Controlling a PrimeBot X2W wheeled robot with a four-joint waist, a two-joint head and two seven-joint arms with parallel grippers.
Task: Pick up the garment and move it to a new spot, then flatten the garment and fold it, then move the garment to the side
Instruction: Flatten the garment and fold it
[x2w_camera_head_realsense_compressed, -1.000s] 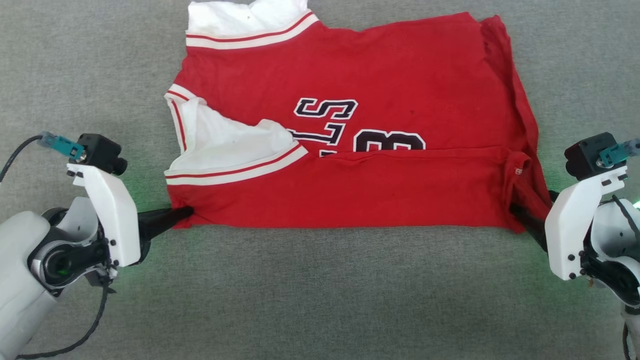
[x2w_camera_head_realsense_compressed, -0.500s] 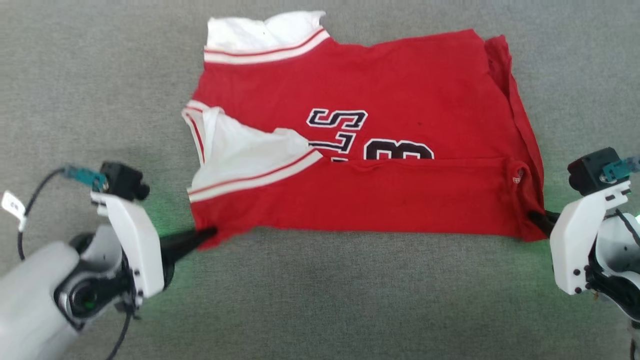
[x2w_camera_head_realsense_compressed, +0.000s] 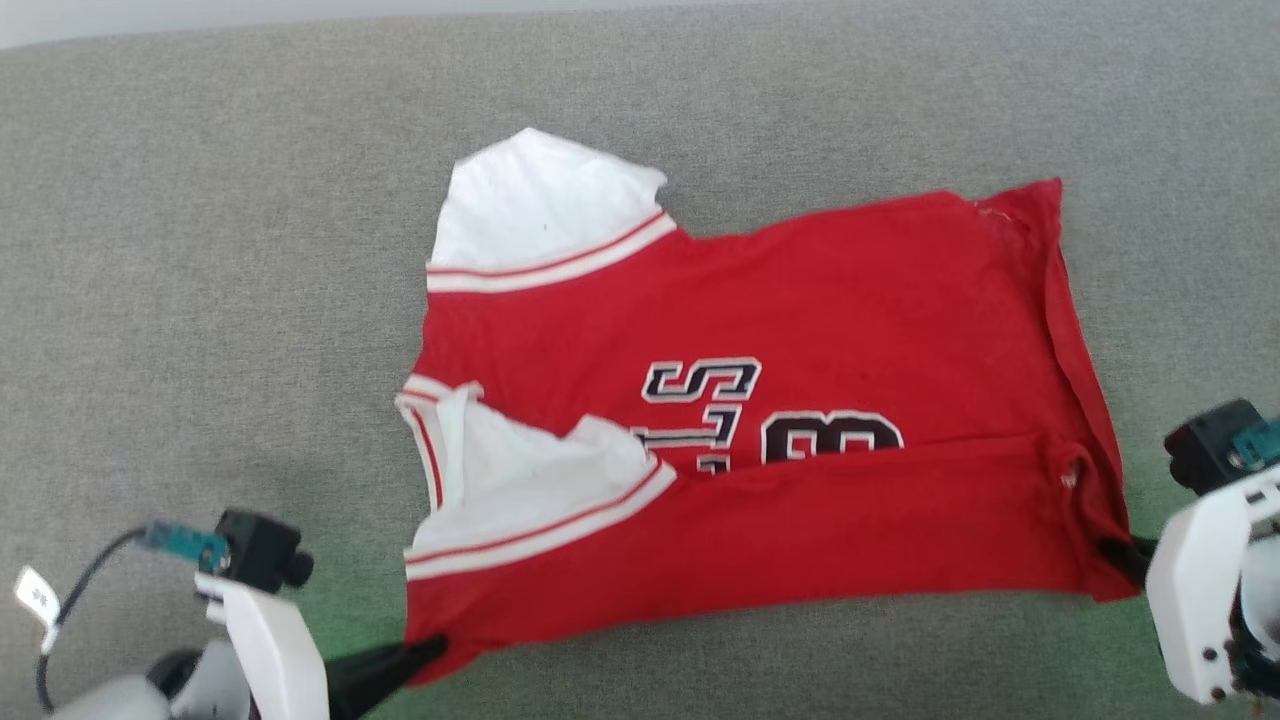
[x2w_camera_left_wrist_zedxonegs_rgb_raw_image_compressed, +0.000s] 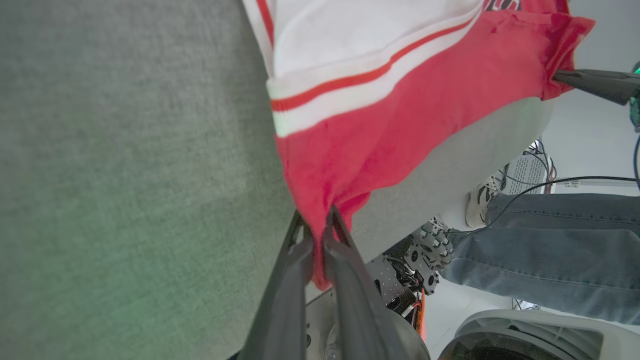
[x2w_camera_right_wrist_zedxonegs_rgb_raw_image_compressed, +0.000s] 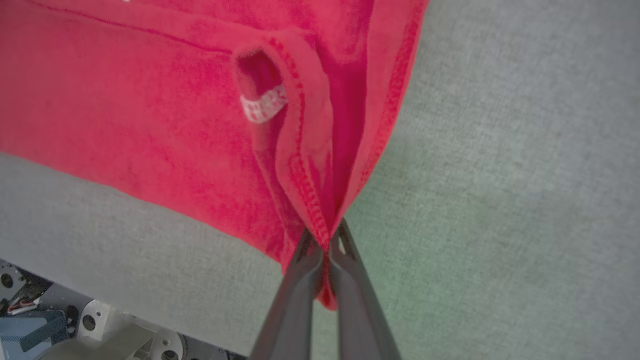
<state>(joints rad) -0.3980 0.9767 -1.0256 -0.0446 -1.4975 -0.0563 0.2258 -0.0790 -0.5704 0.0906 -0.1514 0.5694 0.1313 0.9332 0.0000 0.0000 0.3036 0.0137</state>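
Note:
The red garment (x2w_camera_head_realsense_compressed: 780, 330) lies partly folded on the grey surface, its near long edge folded over the black numerals. One white sleeve sticks out at the far left, another lies across the front left. My left gripper (x2w_camera_head_realsense_compressed: 425, 650) is shut on the garment's near left corner (x2w_camera_left_wrist_zedxonegs_rgb_raw_image_compressed: 320, 220). My right gripper (x2w_camera_head_realsense_compressed: 1115, 553) is shut on the near right corner (x2w_camera_right_wrist_zedxonegs_rgb_raw_image_compressed: 327, 225), where the hem bunches between the fingers. In the left wrist view, the right gripper's dark fingers (x2w_camera_left_wrist_zedxonegs_rgb_raw_image_compressed: 595, 82) pinch the opposite corner.
The grey fabric surface (x2w_camera_head_realsense_compressed: 200, 300) stretches wide around the garment, with its near edge close below both grippers. A person's leg in jeans (x2w_camera_left_wrist_zedxonegs_rgb_raw_image_compressed: 540, 255) and a shoe stand beside the surface, near cables and the robot's base (x2w_camera_left_wrist_zedxonegs_rgb_raw_image_compressed: 425, 250).
The head view has shifted, so the garment sits lower in the picture. The left gripper has kept its hold on its corner, the right has shut on the other, and both have drawn the garment's near edge toward me, the left corner more.

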